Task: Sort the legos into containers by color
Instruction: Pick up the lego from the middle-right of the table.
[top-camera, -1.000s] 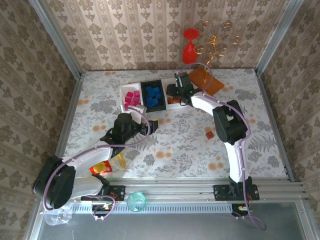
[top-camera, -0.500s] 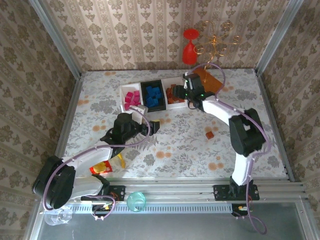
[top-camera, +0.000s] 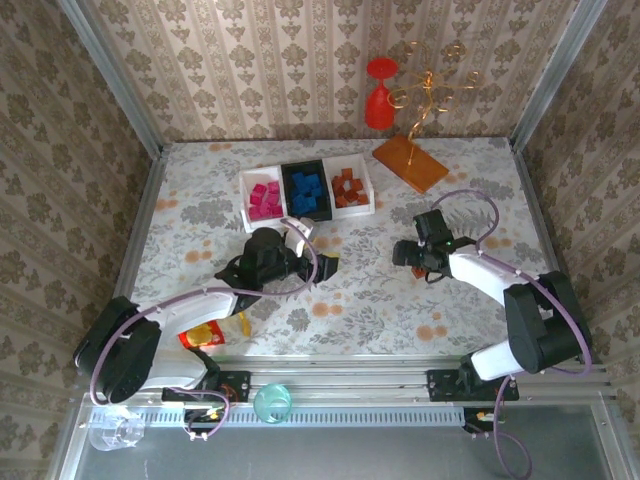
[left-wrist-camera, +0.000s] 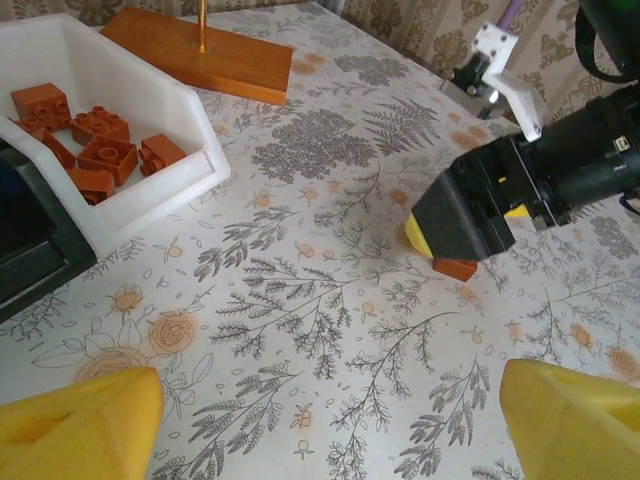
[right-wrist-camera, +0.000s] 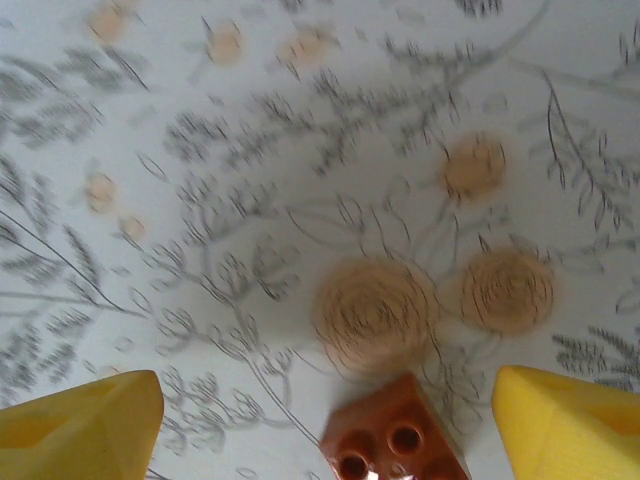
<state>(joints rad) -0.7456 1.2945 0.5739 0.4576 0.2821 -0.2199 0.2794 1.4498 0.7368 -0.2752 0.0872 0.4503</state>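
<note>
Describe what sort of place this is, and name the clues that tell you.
Probably a staged robot test cell, not a real room: wallpapered panels in metal framing, a left arm and right arm bolted to a rail at the table edge, and three trays holding colour-sorted bricks.

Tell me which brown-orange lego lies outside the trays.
The lone lego lying under the right gripper; the others lie in the right-hand white tray.
</note>
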